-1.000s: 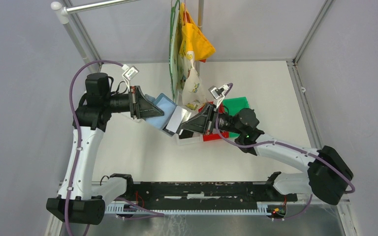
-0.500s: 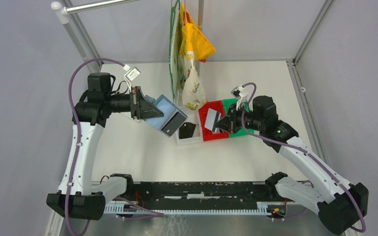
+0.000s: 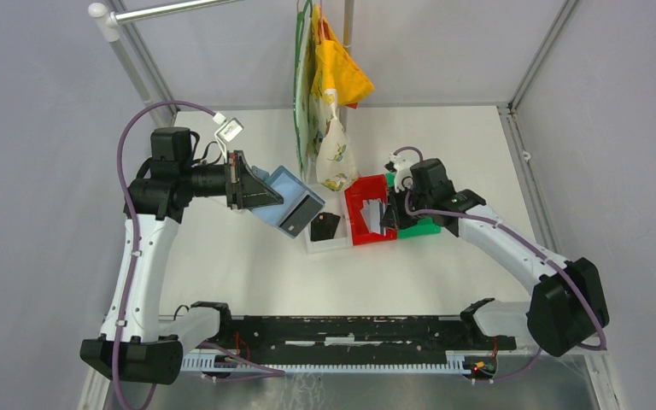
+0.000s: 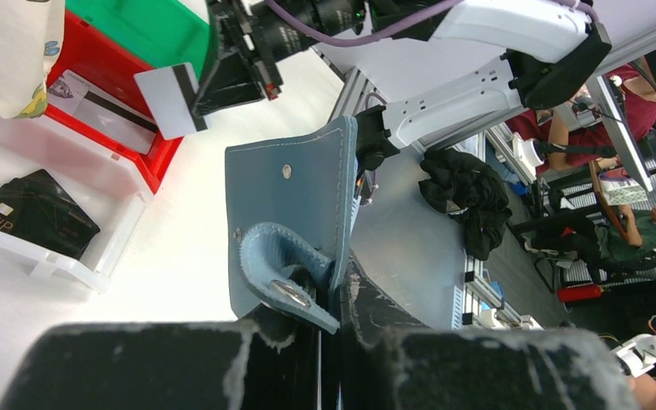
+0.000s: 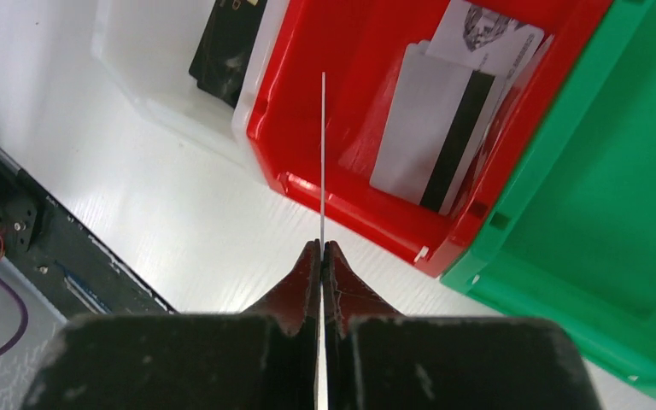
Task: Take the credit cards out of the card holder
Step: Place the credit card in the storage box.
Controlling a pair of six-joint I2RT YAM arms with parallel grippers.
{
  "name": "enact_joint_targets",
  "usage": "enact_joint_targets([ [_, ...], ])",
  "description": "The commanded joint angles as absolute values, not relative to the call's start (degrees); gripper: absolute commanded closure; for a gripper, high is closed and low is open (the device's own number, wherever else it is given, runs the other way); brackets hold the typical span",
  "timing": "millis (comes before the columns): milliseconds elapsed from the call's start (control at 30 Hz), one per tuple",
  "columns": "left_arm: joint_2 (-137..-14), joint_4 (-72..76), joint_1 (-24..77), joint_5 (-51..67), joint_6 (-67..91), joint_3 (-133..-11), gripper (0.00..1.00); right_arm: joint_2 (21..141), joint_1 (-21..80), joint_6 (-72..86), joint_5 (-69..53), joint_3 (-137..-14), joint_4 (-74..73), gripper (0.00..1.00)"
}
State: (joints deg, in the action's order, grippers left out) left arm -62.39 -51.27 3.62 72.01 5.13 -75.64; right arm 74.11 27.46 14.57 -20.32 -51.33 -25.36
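Card holder point(image 3: 292, 202): soft teal-blue folding wallet with stitched edges, held off the tabletop point(image 3: 248, 265) and tilted, its lighter blue inside shown to the top view; a small rounded tab point(image 4: 275, 266) with a metal snap is seen at the gripped edge.
Left pincer point(image 3: 265, 196): clamped on the wallet's edge beside the tab, jaws drawn almost together on the thin material.
Right pincer point(image 5: 321, 248): pressed together on a card, poised above the near wall of the red bin.
Held card point(image 4: 167, 102): thin, flat, pale rectangle with a black stripe along one side; only a hairline edge is seen by the right wrist view.
Red bin point(image 5: 342, 205): glossy moulded plastic, rectangular; pale striped cards point(image 5: 436, 137) are overlapped inside.
White bin point(image 3: 329, 247): set against the red bin's left side; a matte black card point(image 4: 38, 209) lettered "VIP" is laid flat in it.
Green bin point(image 5: 615, 213): the same hard plastic, butted against the red bin's right side.
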Motion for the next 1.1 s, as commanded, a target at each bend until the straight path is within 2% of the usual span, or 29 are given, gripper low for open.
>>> enact_joint_targets([
  [0,-60.7,-51.0,3.4,74.4,2.9,-79.0,0.98,79.2,27.3,12.6,-17.5,-56.8,-23.1,1.0],
  [300,-60.6,-51.0,3.5,74.9,2.9,-79.3,0.98,88.5,29.5,11.8,-12.0,-60.4,-23.9,1.0],
  [467,-60.9,-51.0,3.5,75.1,2.7,-79.3,0.98,89.6,31.6,11.3,-6.1,-61.6,-25.3,1.0],
  [700,-60.7,-51.0,3.4,75.4,2.6,-79.1,0.98,90.6,32.4,10.9,-3.9,-62.6,-26.0,1.0],
  [967,-60.6,-50.9,3.5,75.7,2.6,-79.1,0.98,89.0,33.0,10.7,-2.2,-63.3,-25.9,0.84],
  [1067,-60.7,-51.0,3.5,76.3,2.5,-79.1,0.98,87.8,33.0,11.1,-0.6,-63.2,-25.6,0.83],
])
